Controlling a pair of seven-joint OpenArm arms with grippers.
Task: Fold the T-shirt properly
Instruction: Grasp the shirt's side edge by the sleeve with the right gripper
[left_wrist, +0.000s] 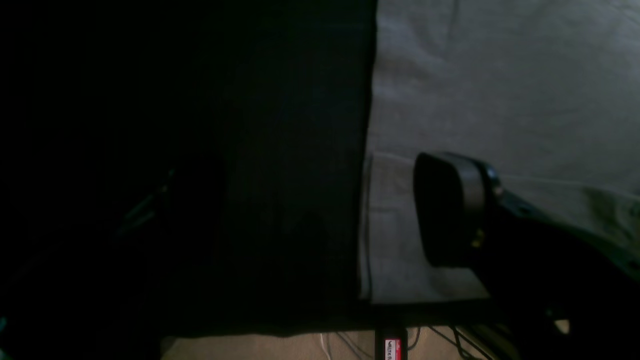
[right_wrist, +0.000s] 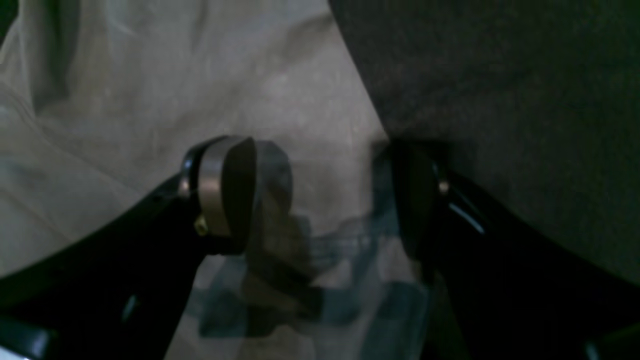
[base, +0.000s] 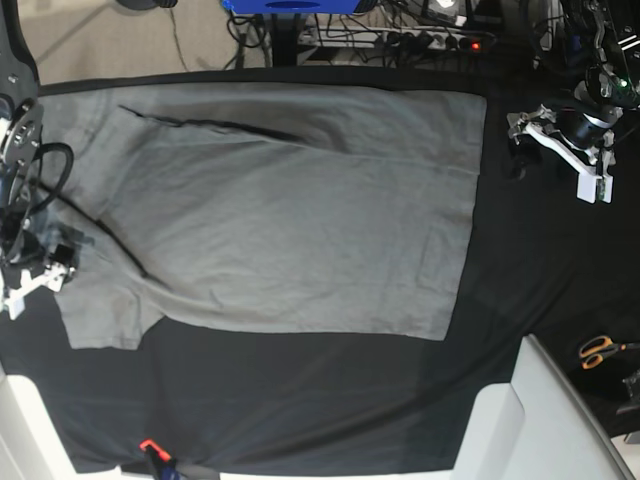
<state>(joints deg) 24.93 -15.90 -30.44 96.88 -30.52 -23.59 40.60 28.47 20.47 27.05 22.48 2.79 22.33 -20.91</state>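
Across the table (base: 345, 410), T-shirt (base: 300, 225) spread, folding barely begun; both arms' fingers (right_wrist: 227, 190) gape, empty; next, grip an edge.

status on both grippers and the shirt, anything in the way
Left gripper open, empty. Right gripper open over shirt. Shirt spread out, one edge folded in. Scissors off to the side, clear of shirt.

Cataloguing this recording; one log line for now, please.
grey cotton T-shirt: spread, one edge folded in | left claw: open, empty | right claw: open over shirt
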